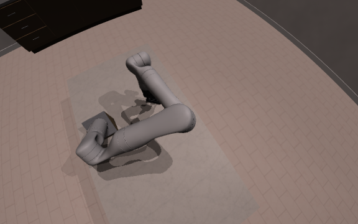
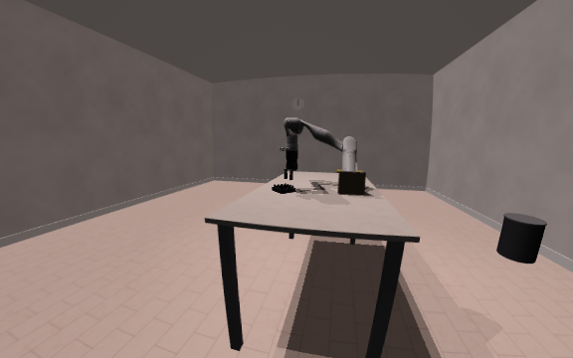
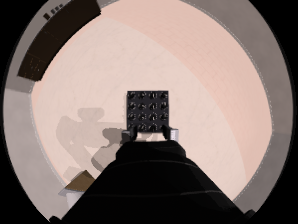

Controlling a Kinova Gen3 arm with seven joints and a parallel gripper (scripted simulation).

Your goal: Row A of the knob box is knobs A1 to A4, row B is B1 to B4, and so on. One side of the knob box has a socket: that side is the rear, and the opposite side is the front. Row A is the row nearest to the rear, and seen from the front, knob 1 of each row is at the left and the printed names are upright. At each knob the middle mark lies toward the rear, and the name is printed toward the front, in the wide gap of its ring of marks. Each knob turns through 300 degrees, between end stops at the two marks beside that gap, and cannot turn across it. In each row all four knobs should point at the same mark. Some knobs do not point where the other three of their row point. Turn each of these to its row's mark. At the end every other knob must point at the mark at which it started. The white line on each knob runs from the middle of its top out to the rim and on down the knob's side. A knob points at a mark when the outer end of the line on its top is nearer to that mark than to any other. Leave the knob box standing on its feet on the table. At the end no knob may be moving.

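knob box (image 2: 283,188) on tabletop (image 2: 316,214), left far part | fingers (image 2: 286,174) above it, apart | arm base (image 2: 351,183) to its right

The knob box (image 3: 148,110), dark and square with a grid of knobs, stands flat near the surface's (image 2: 316,214) far left edge.
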